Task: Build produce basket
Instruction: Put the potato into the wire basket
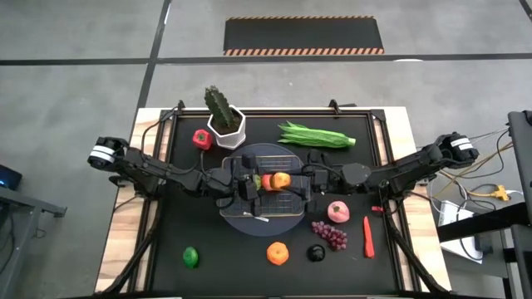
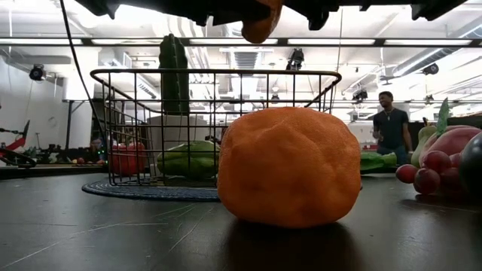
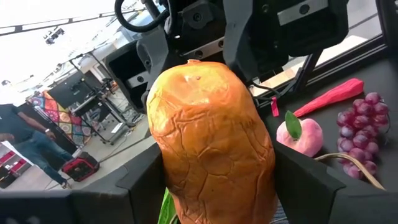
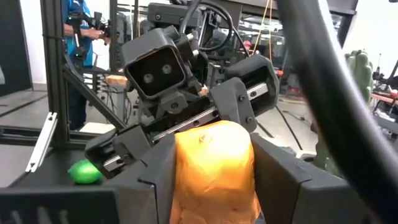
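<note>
An orange-red toy fruit with a wrinkled skin (image 1: 275, 180) hangs in the air above the black wire basket (image 1: 264, 154), which stands on a round grey base (image 1: 249, 224). My left gripper (image 1: 258, 183) and my right gripper (image 1: 293, 181) meet over the basket, face to face, and both are shut on this fruit. In the low view the fruit (image 2: 260, 22) shows above the basket's rim (image 2: 215, 73). A green thing shows lying inside the basket. My left gripper pinches the fruit's left half (image 3: 180, 186) between its two fingers, coming level from the table's left. The fruit is lifted clear above the basket. My right gripper pinches the fruit's right half (image 4: 186, 186) between its two fingers, coming level from the table's right, opposite the left gripper.
Around the basket lie a red pepper (image 1: 200, 138), a green bean bunch (image 1: 316, 135), a pink fruit (image 1: 338, 211), purple grapes (image 1: 330, 234), a red chili (image 1: 368, 235), an orange (image 1: 278, 252), a dark round fruit (image 1: 316, 252) and a lime (image 1: 191, 257). A potted cactus (image 1: 223, 116) stands behind the basket. A person (image 2: 390, 124) stands beyond the table.
</note>
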{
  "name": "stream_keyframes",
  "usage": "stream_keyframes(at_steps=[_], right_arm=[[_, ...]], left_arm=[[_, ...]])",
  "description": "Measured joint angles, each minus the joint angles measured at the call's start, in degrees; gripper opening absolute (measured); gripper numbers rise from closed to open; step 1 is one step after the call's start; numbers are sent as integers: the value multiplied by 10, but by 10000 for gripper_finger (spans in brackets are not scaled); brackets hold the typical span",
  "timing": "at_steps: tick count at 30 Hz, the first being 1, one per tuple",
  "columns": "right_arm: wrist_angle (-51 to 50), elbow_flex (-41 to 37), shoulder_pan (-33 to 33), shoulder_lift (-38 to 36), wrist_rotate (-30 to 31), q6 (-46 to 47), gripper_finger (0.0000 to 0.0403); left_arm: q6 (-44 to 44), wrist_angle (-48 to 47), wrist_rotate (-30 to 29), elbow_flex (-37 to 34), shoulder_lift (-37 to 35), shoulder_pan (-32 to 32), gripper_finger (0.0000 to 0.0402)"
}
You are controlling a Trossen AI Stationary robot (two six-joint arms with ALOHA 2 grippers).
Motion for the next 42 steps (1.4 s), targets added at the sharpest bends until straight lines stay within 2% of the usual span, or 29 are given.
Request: stream_keyframes(at_steps=[5,16,19,29,33,42], right_arm=[[-3,0,0,0,0,6,155],[-43,-1,0,-13,20,13,155],[-78,-1,0,-24,47,27,156],[-197,-1,-21,-32,91,110,156],[-236,-3,-45,-22,91,155,156],[-230,-10,-75,23,91,187,157]], left_arm=[[-31,3,0,0,1,0,239],[-43,-16,-21,0,1,1,311],[-41,-42,-27,0,1,1,315],[-37,-78,-136,-1,-4,1,316],[-37,-78,-139,-1,-8,1,316],[-42,-77,-140,-1,-12,1,316]])
